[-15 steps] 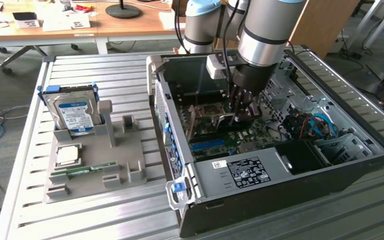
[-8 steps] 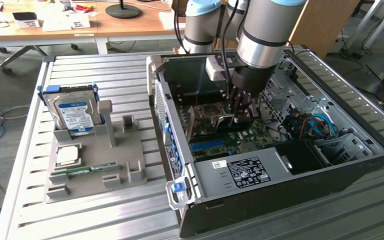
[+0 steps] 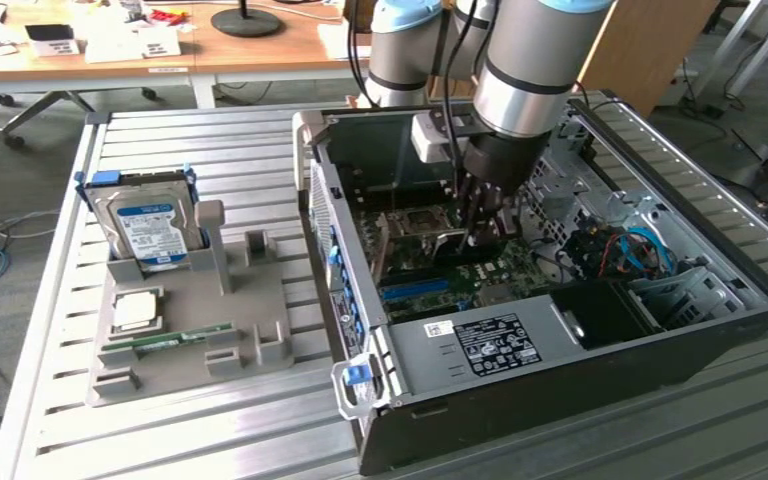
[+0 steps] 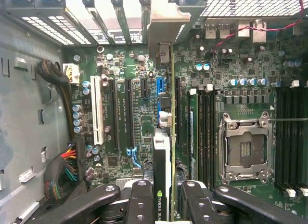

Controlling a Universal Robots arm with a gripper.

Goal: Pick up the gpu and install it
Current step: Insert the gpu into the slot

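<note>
Gpu (image 4: 162, 159) — thin green-edged card, dark face, seen edge-on above the motherboard (image 4: 120, 113) — clamped in the gripper (image 4: 162, 204).

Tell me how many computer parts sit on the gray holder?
3: hard drive upright at the far end, processor chip in the middle, memory stick standing on its long edge nearest the camera.

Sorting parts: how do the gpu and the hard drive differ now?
The gpu is held edge-on in the gripper over the motherboard; the hard drive stands in the grey holder outside the case. The gpu is a thin green board; the hard drive is thicker, blue-and-white labelled. Both are on edge.
</note>
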